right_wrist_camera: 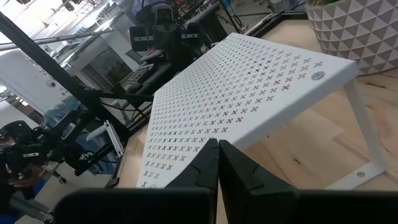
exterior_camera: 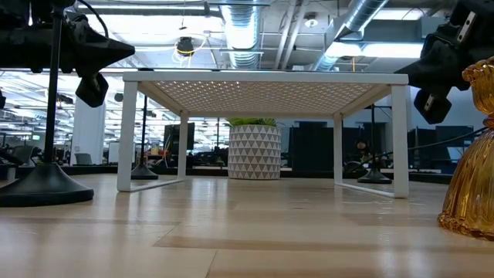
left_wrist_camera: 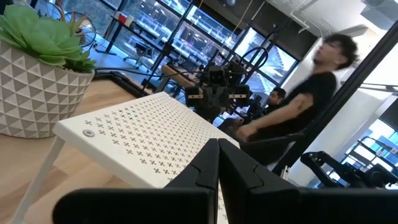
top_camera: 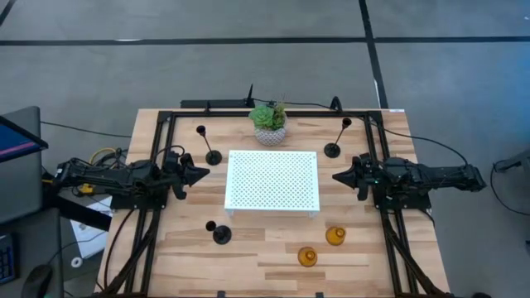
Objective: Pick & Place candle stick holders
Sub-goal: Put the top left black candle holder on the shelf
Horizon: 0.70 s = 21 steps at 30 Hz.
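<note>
Five candle holders stand around the white rack [top_camera: 272,180]: two tall black [top_camera: 213,156] [top_camera: 333,149] at upper middle, a third tall black [top_camera: 221,234] and two amber [top_camera: 335,237] [top_camera: 307,257] below. Left gripper [top_camera: 201,174] and right gripper [top_camera: 340,176] are pressed together, holding nothing — you risk tipping a thin stem.

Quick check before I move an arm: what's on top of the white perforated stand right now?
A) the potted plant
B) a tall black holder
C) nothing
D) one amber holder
C: in the high view the white perforated stand is bare on top, and all five candle stick holders stand on the table around it.
</note>
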Tool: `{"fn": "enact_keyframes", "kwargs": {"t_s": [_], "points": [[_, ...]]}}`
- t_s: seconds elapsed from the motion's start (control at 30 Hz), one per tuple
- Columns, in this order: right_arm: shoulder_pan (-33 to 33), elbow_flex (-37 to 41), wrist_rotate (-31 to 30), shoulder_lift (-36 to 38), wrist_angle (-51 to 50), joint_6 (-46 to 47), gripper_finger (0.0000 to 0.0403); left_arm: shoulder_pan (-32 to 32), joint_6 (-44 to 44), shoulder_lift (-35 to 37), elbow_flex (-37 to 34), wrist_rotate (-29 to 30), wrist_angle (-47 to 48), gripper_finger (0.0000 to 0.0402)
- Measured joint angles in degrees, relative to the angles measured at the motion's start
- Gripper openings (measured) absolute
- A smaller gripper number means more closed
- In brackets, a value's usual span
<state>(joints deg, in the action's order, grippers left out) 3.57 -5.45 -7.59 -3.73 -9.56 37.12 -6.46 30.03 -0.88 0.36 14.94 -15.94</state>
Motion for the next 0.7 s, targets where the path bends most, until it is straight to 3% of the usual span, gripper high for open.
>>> {"fn": "enact_keyframes", "kwargs": {"t_s": [0.33, 0.7], "points": [[0.0, 0.0, -0.7, 0.0, 0.0, -0.1, 0.0000, 0.0, -3.8, 0.0, 0.0, 0.7, 0.0, 0.0006], [0.0, 0.0, -5.2, 0.0, -2.0, -0.2, 0.0000, 0.0, -19.9, -2.3, 3.2, 17.4, 0.2, 0.0004]]}}
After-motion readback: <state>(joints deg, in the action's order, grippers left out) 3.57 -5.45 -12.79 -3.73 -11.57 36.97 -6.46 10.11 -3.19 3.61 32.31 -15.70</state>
